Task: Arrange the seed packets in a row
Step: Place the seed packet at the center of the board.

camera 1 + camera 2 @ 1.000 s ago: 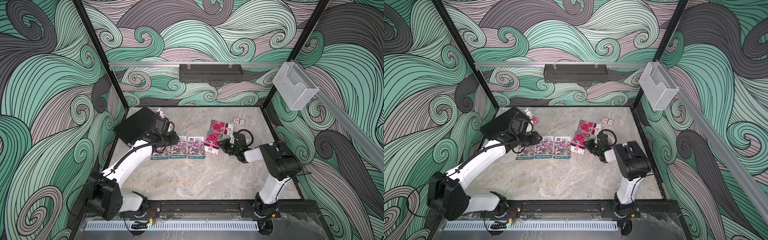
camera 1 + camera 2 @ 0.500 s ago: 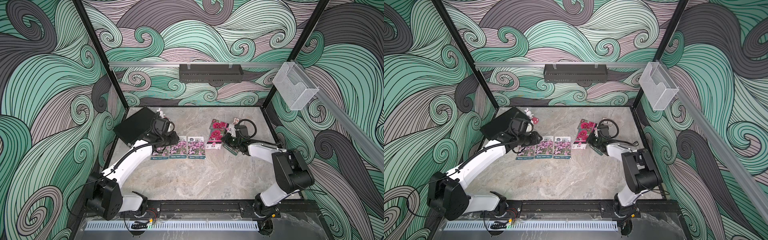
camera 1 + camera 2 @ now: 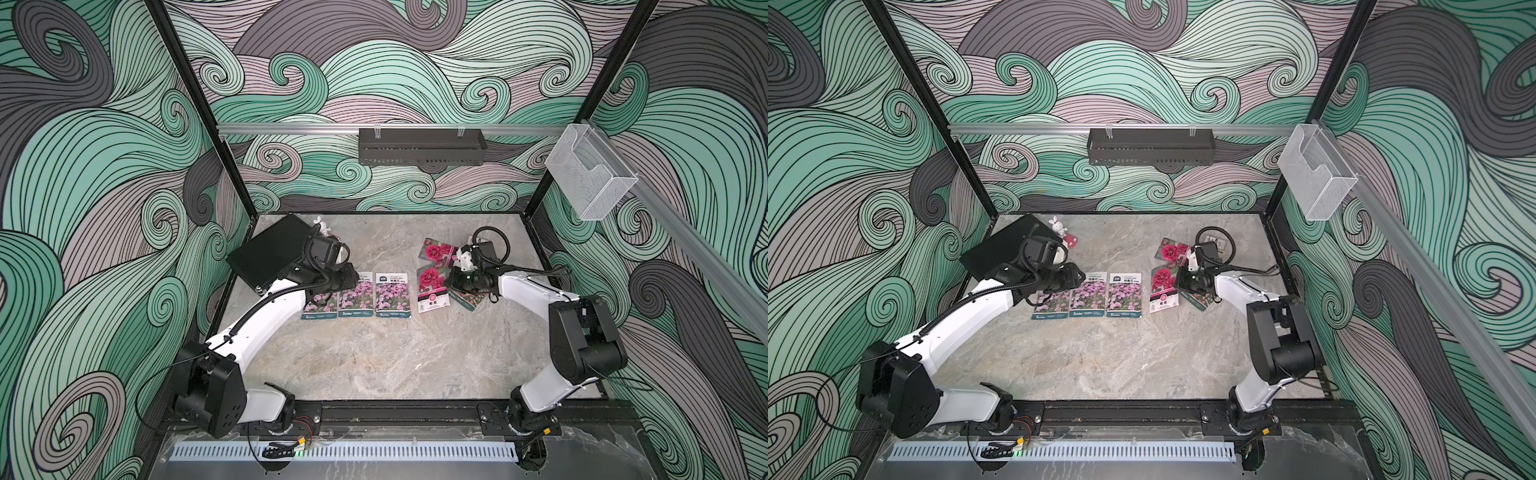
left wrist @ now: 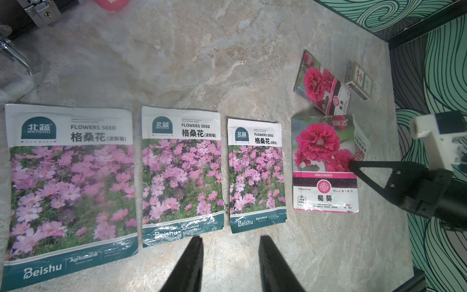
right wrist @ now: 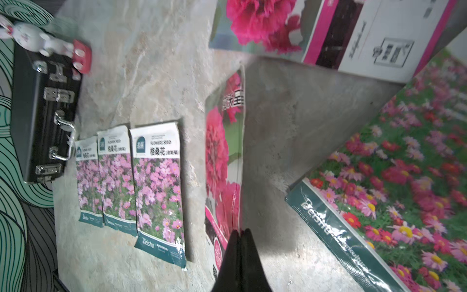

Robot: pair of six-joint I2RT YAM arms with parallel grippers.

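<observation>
Left gripper (image 4: pixel 231 242): jaws part-open, empty, over the table just nearer than the row of three cosmos packets (image 4: pixel 182 174). Just right of the row lies a hollyhock packet (image 4: pixel 324 161). Right gripper (image 4: pixel 353 165): jaws closed, tips touching its right edge; a pinch cannot be confirmed. Further right of the row lies the red-pink flower packet (image 5: pixel 394 202); behind it, a second hollyhock packet (image 4: pixel 321 83). The packets are probably light, floppy and slick, best slid or pinched by an edge.

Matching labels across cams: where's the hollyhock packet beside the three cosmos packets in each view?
Both top views: hollyhock packet, right of centre, fourth in the row.
Left wrist: packet between nearest cosmos packet and right hand.
Right wrist: foreshortened, just past that shut hand's tip.
Shared landmark: that cosmos packet, alongside it everywhere.
</observation>
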